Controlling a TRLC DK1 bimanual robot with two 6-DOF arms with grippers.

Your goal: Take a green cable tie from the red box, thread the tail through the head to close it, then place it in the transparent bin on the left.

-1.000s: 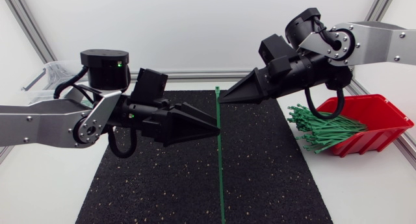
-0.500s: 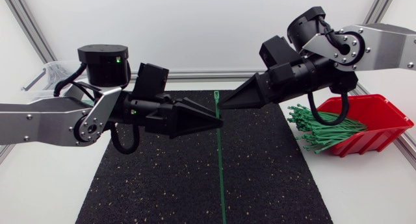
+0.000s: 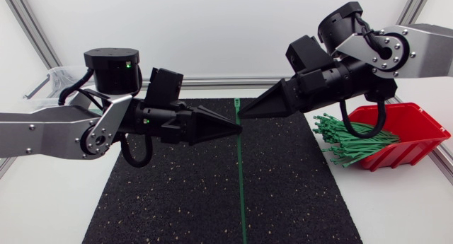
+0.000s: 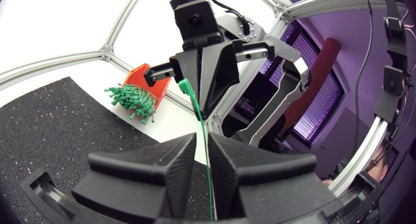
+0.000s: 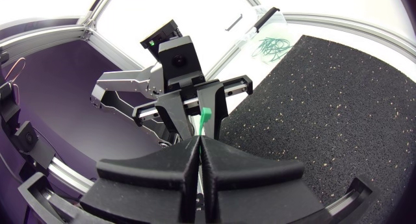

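A single green cable tie [image 3: 238, 173] hangs straight down over the black mat [image 3: 163, 201]; its tail reaches toward the table's front edge. My right gripper [image 3: 242, 112] comes in from the right and is shut on the tie just below its head [image 5: 205, 115]. A little lower, my left gripper [image 3: 238, 129] points in from the left, its fingers closed onto the strap [image 4: 207, 152]. The two grippers face each other tip to tip. The red box [image 3: 417, 124] at the right holds a bundle of green ties [image 3: 350, 141]. At the far left stands the transparent bin [image 3: 53, 85].
The bundle spills over the red box's left rim toward the mat. Looped green ties [image 5: 266, 45] lie in the transparent bin. White tabletop [image 3: 396, 208] borders the mat on both sides, with an aluminium frame along the back.
My left gripper's fingers have closed from wide apart onto the hanging tie. The right arm shifted slightly right and up, still holding the tie's top.
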